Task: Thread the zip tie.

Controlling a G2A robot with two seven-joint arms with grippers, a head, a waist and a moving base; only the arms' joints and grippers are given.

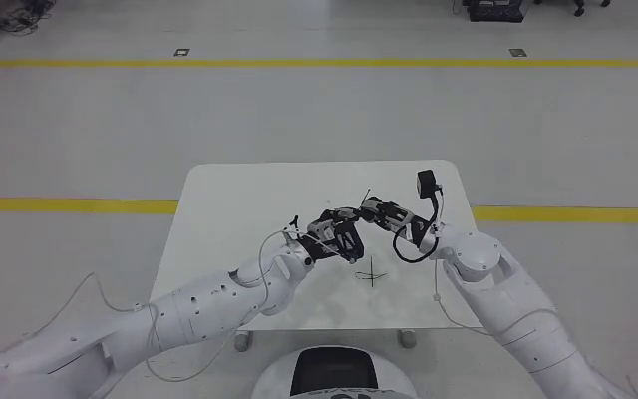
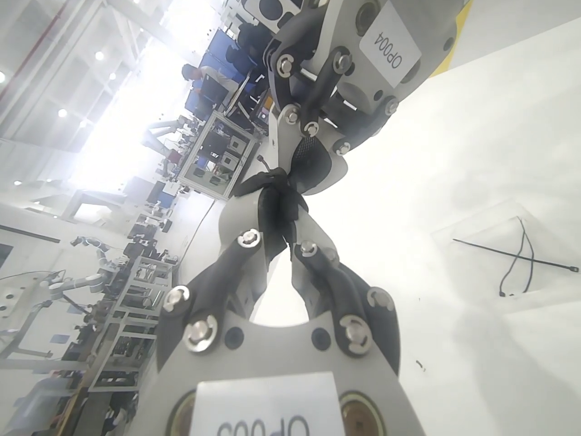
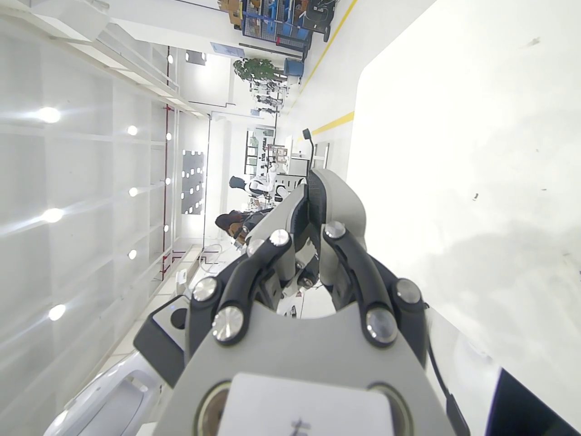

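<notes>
Printed white label (image 2: 389,47) on right pincer (image 2: 295,170)

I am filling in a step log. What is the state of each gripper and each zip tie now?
Held tie: in the air above the table; whether threaded, cannot tell.
Left gripper: shut on the held tie.
Right gripper: shut on the held tie.
Spare ties: two, lying crossed on the table, untouched.

A: Is the zip tie (image 3: 311,151) through its head?
B: Cannot tell. Most of it is hidden between the left end effector (image 2: 278,210) and right end effector (image 2: 292,174); from above it's too small.
</notes>
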